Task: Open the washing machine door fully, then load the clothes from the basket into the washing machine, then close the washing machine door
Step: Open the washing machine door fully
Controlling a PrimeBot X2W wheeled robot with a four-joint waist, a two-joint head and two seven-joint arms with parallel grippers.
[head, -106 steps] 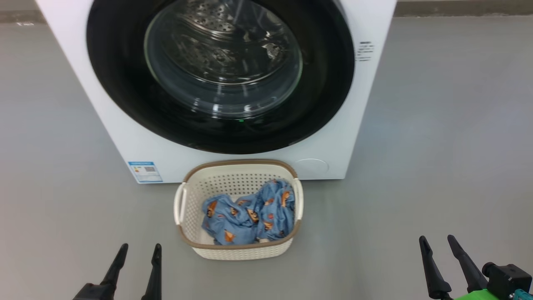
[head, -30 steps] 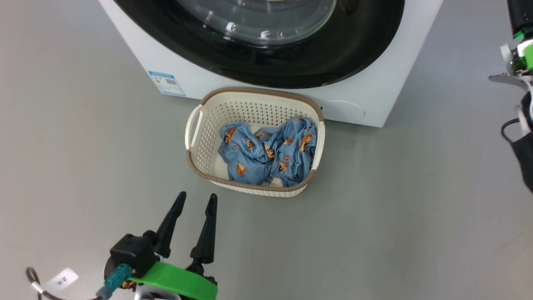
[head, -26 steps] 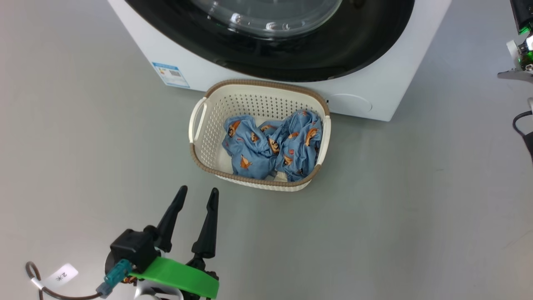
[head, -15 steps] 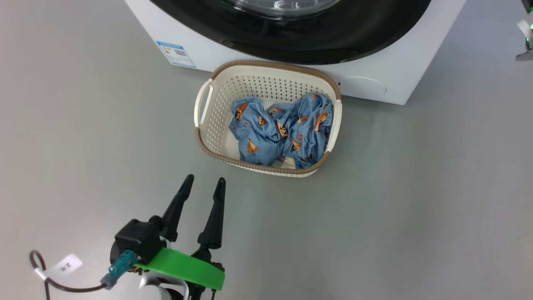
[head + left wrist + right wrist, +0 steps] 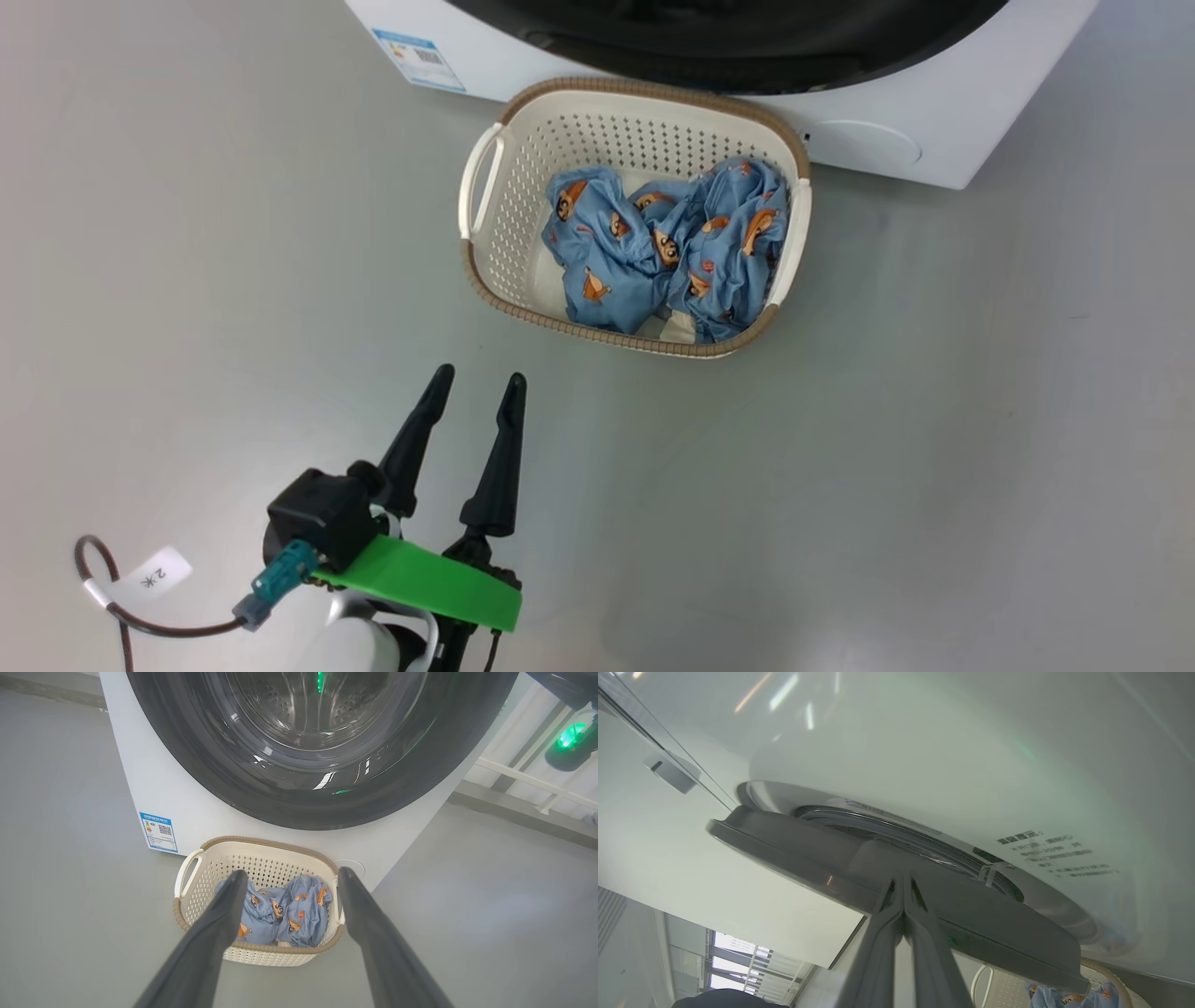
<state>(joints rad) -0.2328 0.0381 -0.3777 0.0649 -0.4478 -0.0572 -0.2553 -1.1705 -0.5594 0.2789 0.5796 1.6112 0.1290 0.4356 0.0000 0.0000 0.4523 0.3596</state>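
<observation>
right end effector (image 5: 903,879), clenched empty, had risen to the rim of the round glossy black door (image 5: 794,844): opening begun. left end effector (image 5: 480,375) released; light blue clothes (image 5: 653,247) still in cream perforated basket (image 5: 523,313).

The white tag (image 5: 155,571) reads "2"; the blue label (image 5: 159,832) on the washing machine (image 5: 154,779) is illegible.

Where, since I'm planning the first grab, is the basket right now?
In the head view, the basket sits on the floor at upper centre, close to the washer's front, ahead of the left gripper.
</observation>
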